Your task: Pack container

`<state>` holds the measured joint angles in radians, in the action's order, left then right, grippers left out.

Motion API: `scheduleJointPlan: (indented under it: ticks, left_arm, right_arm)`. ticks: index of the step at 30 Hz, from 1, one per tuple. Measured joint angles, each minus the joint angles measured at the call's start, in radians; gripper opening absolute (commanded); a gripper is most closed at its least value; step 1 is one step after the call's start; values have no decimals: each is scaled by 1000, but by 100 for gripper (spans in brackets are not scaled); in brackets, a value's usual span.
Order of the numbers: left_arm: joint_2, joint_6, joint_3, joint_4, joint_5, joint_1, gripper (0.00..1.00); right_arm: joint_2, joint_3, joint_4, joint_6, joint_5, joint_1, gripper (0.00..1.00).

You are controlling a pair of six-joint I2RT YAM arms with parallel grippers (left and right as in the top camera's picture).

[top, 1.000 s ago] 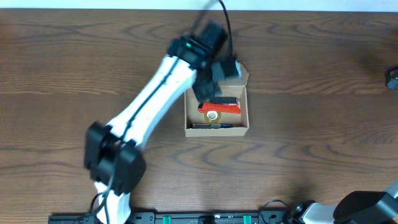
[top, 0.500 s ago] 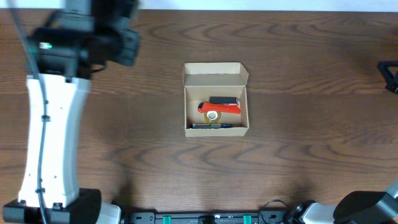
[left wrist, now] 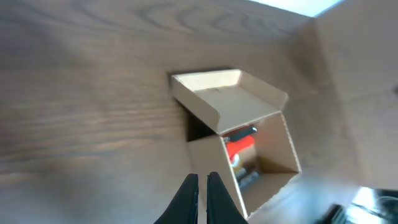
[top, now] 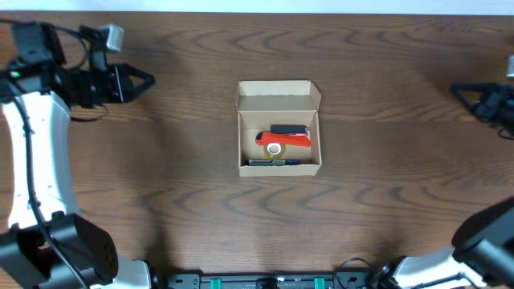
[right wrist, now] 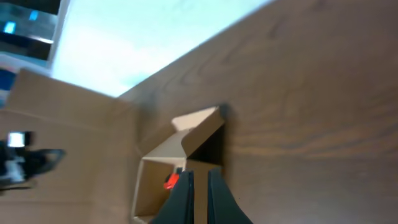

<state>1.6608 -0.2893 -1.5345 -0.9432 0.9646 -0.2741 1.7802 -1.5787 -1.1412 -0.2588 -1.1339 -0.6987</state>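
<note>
while its two fingers close to a thin slit with nothing between them, the left gripper [top: 138, 80] hangs over bare wood, tip pointing across the table [top: 385, 209]. well ahead of that tip stands the container [top: 279, 169], a plain tan cardboard box with its flap lid [top: 277, 96] thrown back and standing up on the far side. in the left wrist view the fingers [left wrist: 188, 198] frame the container [left wrist: 208, 163] just beyond them, the raised lid [left wrist: 225, 99] nearest the top. inside, a red tool [top: 286, 140] lies beneath a black piece [top: 289, 128], a tape roll [top: 275, 149] sits against the red tool, and a dark pen [top: 273, 162] runs along the near wall. on the opposite side, the right gripper [top: 463, 91] is likewise drawn nearly closed and empty, its tip facing the container from well apart. its wrist camera shows the fingers [right wrist: 185, 198] with the box [right wrist: 186, 140] straight ahead, a sliver of red visible.
</note>
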Motion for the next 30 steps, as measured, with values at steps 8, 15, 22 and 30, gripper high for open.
scheduleJointPlan:
  ticks: [8, 15, 22, 30]
  left_arm:
    - [16, 46, 277, 208, 159, 5, 6]
    - [116, 69, 334, 277, 231, 39, 6]
    - [244, 56, 334, 394, 338, 104, 5]
    - [346, 63, 335, 433, 372, 148, 6]
  right_arm:
    - [151, 23, 0, -38, -27, 160, 1]
    - [241, 23, 24, -63, -48, 272, 1]
    - [315, 23, 41, -100, -133, 310, 1]
    - [383, 23, 80, -93, -182, 355, 1]
